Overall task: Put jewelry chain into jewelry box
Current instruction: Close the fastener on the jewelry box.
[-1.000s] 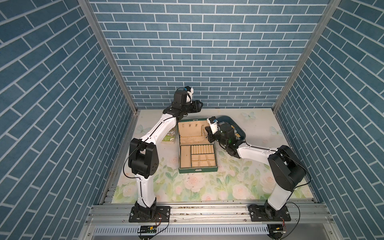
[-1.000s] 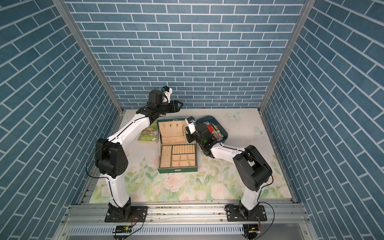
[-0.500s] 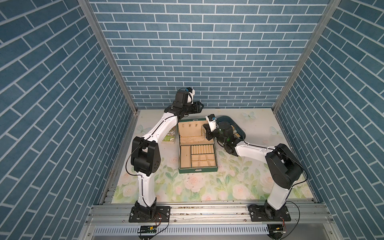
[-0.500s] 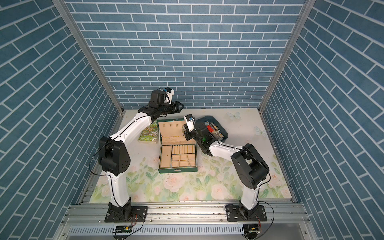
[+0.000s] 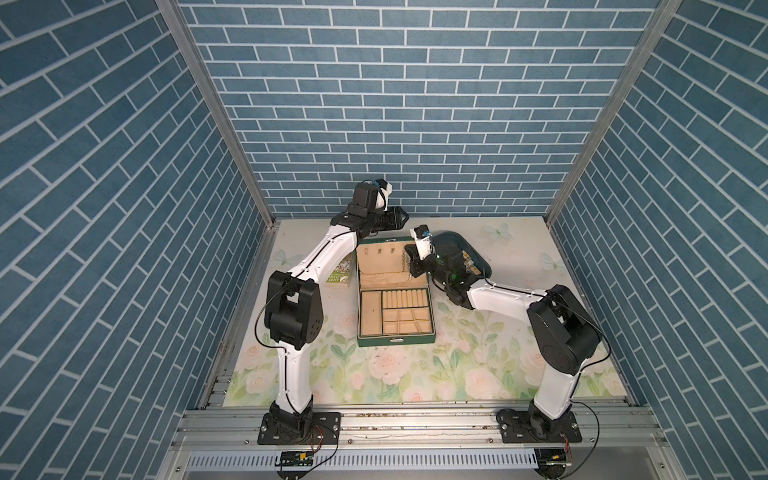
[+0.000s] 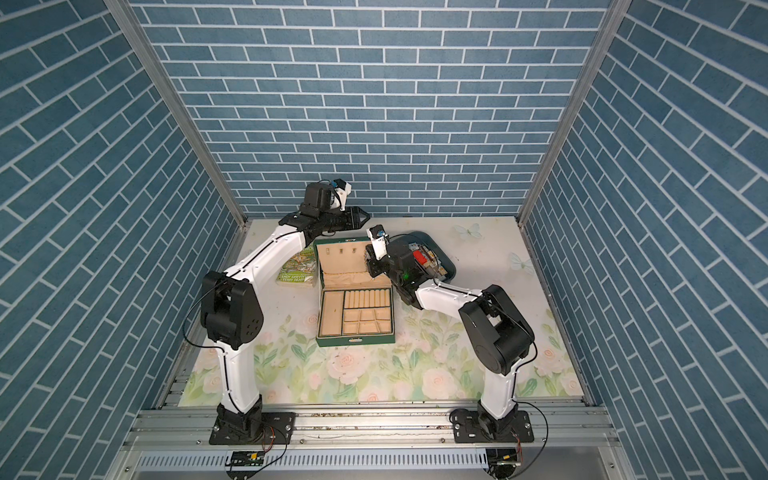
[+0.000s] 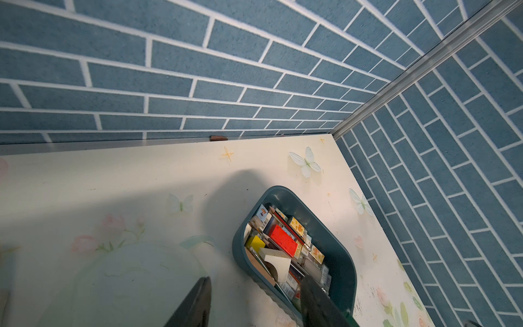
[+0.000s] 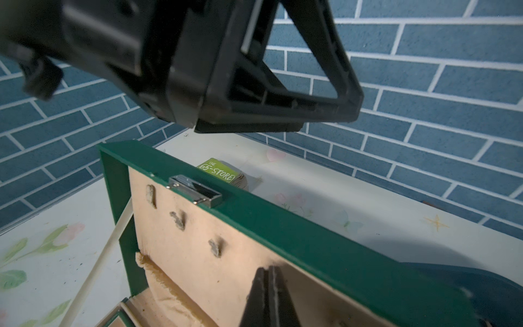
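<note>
The dark green jewelry box [image 5: 395, 341] [image 6: 355, 340] stands open mid-table, its beige-lined lid [image 8: 283, 223] upright. My right gripper [image 5: 409, 259] [image 6: 368, 261] [image 8: 268, 270] is shut, fingertips pressed to the lid's lining at its right end, in line with the row of hooks. The thin jewelry chain [image 5: 404, 264] hangs from those fingertips down the lining. My left gripper [image 5: 401, 216] [image 6: 365, 216] [image 7: 254, 300] hovers open and empty above and behind the lid; it fills the top of the right wrist view [image 8: 254, 85].
A blue-grey oval tray [image 5: 478, 259] [image 6: 448, 266] [image 7: 339, 246] of small items sits right of the lid, under my right wrist. A green book [image 5: 338, 274] [image 6: 297, 270] [image 8: 219, 172] lies left of the lid. The back wall is close behind.
My right gripper has edged slightly up and back along the lid, still shut. The left gripper has stayed almost in place above the lid.
</note>
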`<state>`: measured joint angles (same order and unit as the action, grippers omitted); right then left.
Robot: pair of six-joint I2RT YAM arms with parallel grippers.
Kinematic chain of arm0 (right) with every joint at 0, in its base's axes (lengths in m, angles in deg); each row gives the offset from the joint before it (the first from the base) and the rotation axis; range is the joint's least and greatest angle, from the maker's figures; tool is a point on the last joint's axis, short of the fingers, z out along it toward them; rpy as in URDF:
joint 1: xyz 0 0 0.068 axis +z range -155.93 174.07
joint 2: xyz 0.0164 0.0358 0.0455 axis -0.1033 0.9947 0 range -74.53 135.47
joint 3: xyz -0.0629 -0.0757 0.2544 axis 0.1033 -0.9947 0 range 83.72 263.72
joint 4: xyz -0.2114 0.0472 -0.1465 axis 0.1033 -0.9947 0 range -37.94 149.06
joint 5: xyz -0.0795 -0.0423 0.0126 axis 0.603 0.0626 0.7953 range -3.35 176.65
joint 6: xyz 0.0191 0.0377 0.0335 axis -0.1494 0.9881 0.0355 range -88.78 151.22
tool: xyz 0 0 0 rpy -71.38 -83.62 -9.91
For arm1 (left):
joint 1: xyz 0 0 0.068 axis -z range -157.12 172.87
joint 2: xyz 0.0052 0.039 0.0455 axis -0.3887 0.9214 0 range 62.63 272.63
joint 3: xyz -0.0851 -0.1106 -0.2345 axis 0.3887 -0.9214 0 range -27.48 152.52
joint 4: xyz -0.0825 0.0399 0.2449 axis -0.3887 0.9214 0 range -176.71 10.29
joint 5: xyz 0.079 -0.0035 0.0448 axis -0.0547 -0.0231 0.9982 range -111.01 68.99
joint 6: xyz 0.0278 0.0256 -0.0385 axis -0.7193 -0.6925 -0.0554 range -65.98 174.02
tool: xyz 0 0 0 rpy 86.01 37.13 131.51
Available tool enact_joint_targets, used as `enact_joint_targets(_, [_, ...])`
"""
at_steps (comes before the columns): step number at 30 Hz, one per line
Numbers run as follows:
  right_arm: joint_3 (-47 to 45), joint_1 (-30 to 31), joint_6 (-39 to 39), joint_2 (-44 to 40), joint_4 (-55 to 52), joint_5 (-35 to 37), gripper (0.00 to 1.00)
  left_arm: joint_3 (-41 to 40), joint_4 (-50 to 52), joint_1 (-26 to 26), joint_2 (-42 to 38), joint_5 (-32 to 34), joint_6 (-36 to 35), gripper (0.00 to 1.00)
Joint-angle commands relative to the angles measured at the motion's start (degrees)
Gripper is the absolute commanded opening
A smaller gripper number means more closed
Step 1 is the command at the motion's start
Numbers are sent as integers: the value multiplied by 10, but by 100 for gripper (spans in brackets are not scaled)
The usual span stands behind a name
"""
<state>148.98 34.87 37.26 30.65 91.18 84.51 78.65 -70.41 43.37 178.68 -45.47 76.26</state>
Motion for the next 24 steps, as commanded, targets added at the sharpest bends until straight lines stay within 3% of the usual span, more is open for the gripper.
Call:
enact_joint_targets(1, [22,-2,18,15,1,9,6,19,8,-3,9,-13,-11,53])
enact_joint_targets(24, [46,-2,37,35,-24,34,9,20,10,-2,6,-25,-16,52])
